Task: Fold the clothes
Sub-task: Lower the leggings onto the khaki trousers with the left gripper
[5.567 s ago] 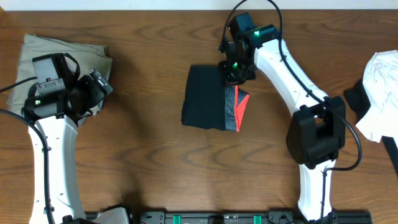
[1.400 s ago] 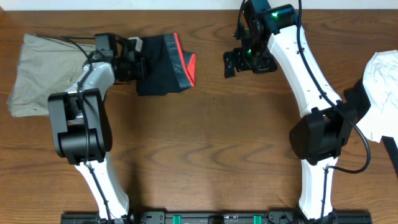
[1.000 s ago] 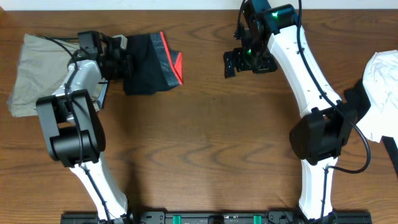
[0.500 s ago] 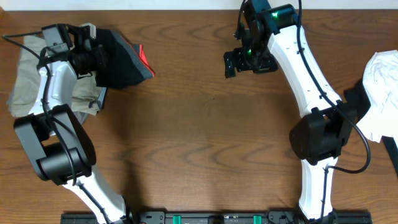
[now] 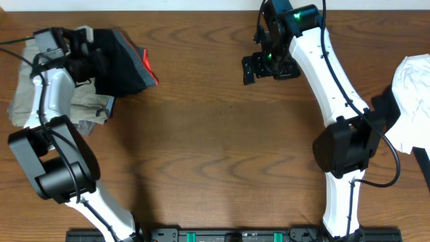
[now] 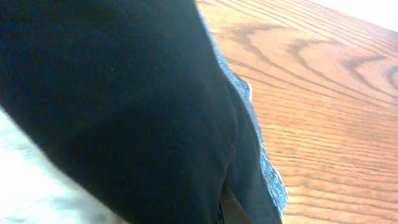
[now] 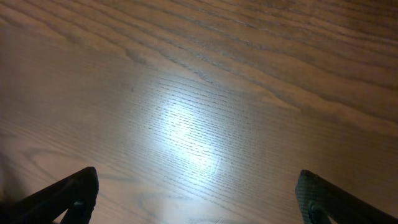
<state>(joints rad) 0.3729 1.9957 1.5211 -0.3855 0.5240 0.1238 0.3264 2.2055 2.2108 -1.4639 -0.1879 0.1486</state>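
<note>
Leggings pinched in left gripper, arm stretched far left.

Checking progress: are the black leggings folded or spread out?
Folded: the black leggings form one compact bundle, with the red waistband edge showing, gripped by the shut left tool.

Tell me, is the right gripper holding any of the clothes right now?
No, the right gripper stands open over the bare wood of the table, with nothing in it.

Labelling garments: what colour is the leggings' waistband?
Red waistband, clearest overhead; grey edge in left wrist.
</note>
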